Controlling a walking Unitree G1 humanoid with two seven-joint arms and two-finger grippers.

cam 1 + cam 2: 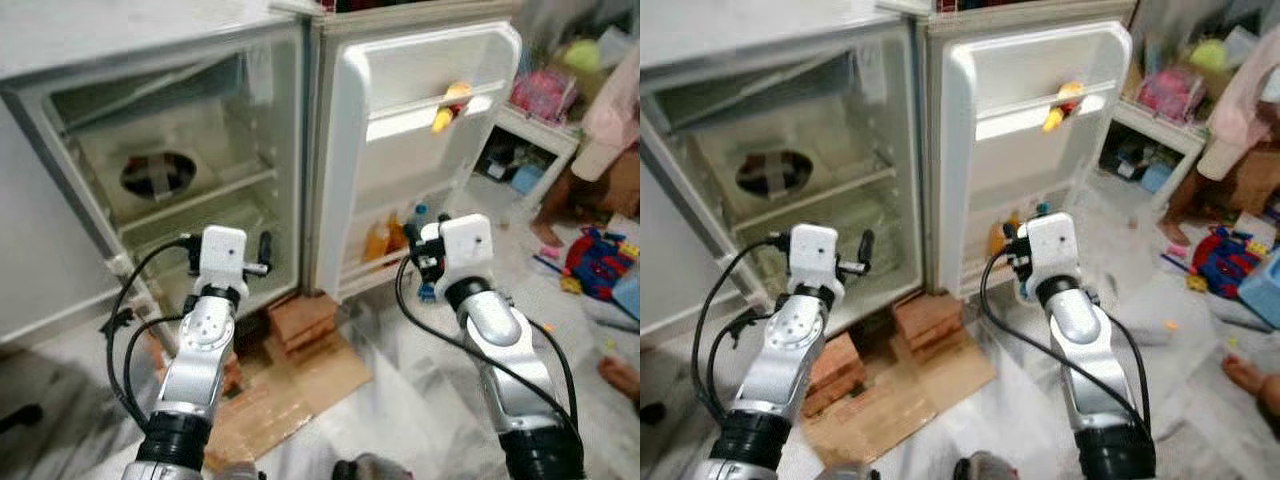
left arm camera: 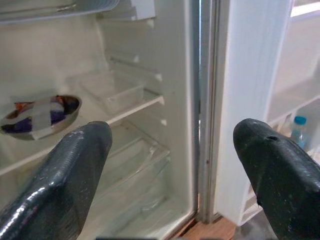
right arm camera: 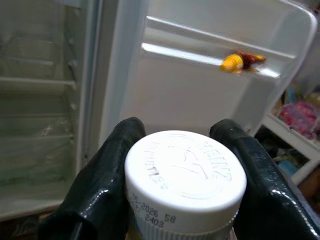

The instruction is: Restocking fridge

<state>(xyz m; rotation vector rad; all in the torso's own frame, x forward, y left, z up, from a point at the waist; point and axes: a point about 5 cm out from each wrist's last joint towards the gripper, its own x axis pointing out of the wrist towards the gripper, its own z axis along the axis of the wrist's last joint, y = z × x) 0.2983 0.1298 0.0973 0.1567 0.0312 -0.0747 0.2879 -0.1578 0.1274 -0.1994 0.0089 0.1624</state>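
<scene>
The right claw [image 3: 180, 200] is grasping a white-capped bottle [image 3: 185, 185] between both fingers, cap toward the wrist camera, with the open fridge door [image 1: 420, 150] lying ahead at frame centre-right, nearer this arm. The left claw [image 2: 175, 165] is hanging released before the fridge interior [image 2: 120, 95]. Only the right wrist view is showing the bottle clearly; the head views are showing the door's lower shelf [image 1: 385, 262] holding bottles.

White cap [image 3: 185, 182] embossed "HEINZ"; rim printed "2026 58" and "2403"
</scene>
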